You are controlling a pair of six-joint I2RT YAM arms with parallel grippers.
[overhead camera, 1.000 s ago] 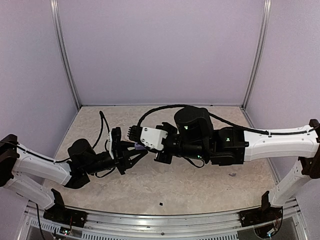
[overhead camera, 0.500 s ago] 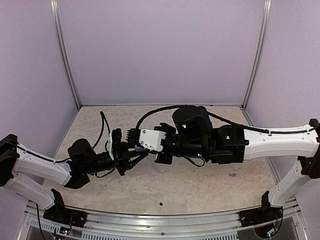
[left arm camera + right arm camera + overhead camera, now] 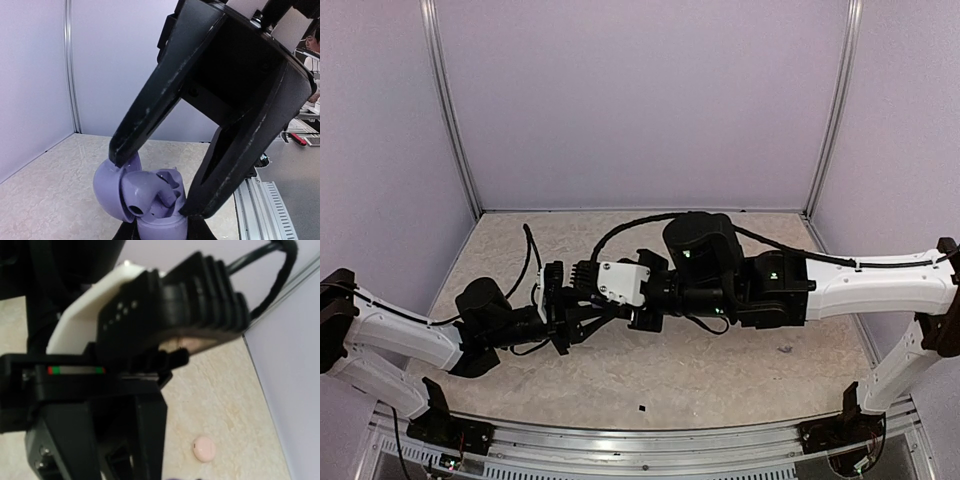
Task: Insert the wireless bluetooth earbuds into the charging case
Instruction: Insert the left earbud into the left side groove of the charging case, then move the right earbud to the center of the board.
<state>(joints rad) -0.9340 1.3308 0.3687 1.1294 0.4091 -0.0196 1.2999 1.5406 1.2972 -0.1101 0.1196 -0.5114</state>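
The lilac charging case stands open, its lid swung back to the left. My left gripper is shut on the case's base from below. One lilac earbud lies in the case's mouth, stem down, its rounded end sticking out. My right gripper comes down from above with its jaws apart around the earbud: one fingertip rests at the lid's edge, the other at the case's right rim. In the top view the left gripper and right gripper meet at centre left, hiding the case.
A pink round case lies on the marbled table near the right wall. Two small dark specks sit on the table in front of the arms. Lilac walls close in three sides.
The right gripper has shifted slightly left and down onto the left gripper, and its jaws have spread apart. The left arm has barely moved.
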